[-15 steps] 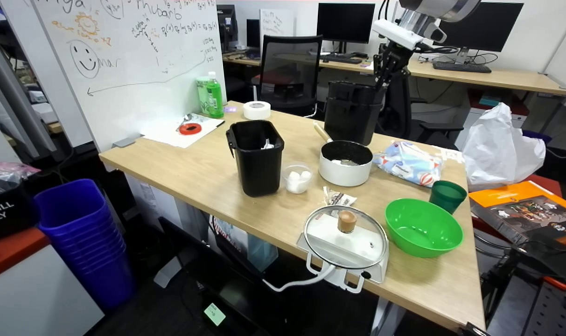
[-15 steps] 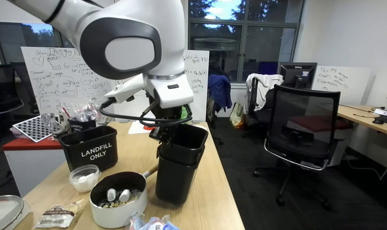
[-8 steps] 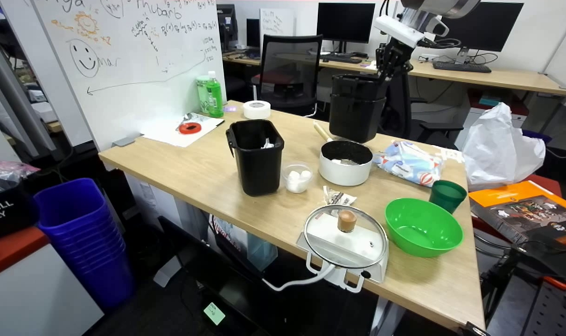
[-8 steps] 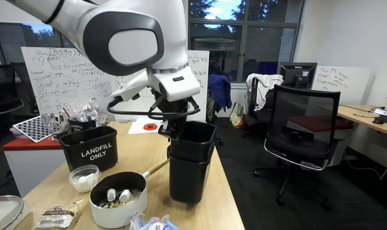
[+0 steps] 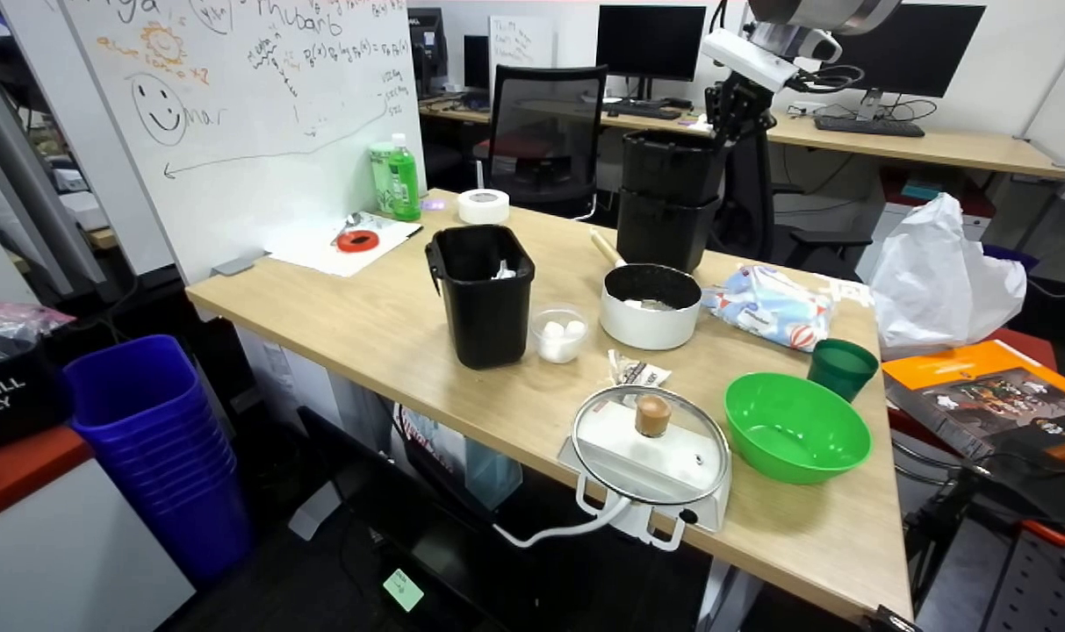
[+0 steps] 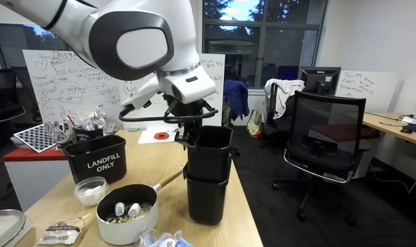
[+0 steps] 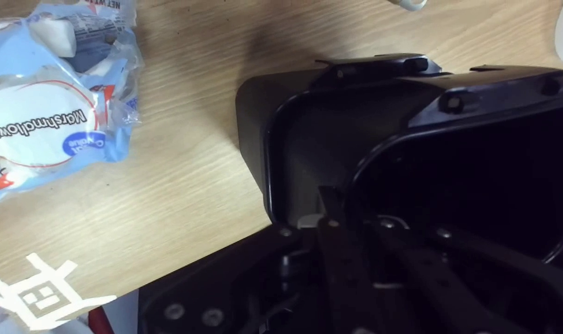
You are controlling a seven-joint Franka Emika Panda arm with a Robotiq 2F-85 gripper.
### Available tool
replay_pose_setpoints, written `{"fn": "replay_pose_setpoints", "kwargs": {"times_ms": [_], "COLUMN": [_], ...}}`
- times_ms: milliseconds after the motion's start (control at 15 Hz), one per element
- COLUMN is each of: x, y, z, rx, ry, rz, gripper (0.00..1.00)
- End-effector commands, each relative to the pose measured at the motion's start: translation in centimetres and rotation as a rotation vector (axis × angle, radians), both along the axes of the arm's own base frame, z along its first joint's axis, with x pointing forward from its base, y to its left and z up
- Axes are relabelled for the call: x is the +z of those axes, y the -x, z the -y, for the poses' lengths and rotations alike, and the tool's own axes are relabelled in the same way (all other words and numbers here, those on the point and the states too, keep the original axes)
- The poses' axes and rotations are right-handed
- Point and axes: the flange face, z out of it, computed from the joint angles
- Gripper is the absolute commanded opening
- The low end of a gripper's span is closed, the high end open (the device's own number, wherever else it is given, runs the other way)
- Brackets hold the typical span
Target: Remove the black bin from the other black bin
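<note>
Extraction of the black bin [image 6: 209, 164] from the other black bin [image 6: 207, 202] is under way just beside the saucepan [image 6: 125, 228], near its handle. The gripper [image 5: 724, 140] appears clamped on the rim of the black bin. Compared with half a second ago, a taller band of that bin's wall shows above the lower rim, and the pair stands straighter. The other black bin appears to rest on the desk [image 5: 383, 298], near the saucepan. Assessment: the black bin is sliding free instead of carrying the lower one along. Removal is incomplete; the base is hidden inside. A straight upward lift is likely required until the base clears; sideways pull may tip the lower bin toward the saucepan.
</note>
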Motion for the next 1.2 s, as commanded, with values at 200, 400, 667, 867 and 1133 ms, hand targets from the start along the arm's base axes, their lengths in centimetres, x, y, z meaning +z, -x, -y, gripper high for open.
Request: {"fn": "replay_pose_setpoints", "kwargs": {"times_ms": [200,400,667,867,1133], "x": [2.9,5.7,8.8,9.9,10.7], "y": [0.6,1.2,2.2,2.5,1.7], "z": [-0.2,-0.6,-1.4,-3.6,-9.1], "rx": [0.022,0.029,0.055,0.119,0.267], "ry": [0.021,0.040,0.065,0.074,0.113], "rz": [0.068,0.112,0.161,0.202,0.251], "gripper": [0.02,0.02,0.02,0.02,0.02]}}
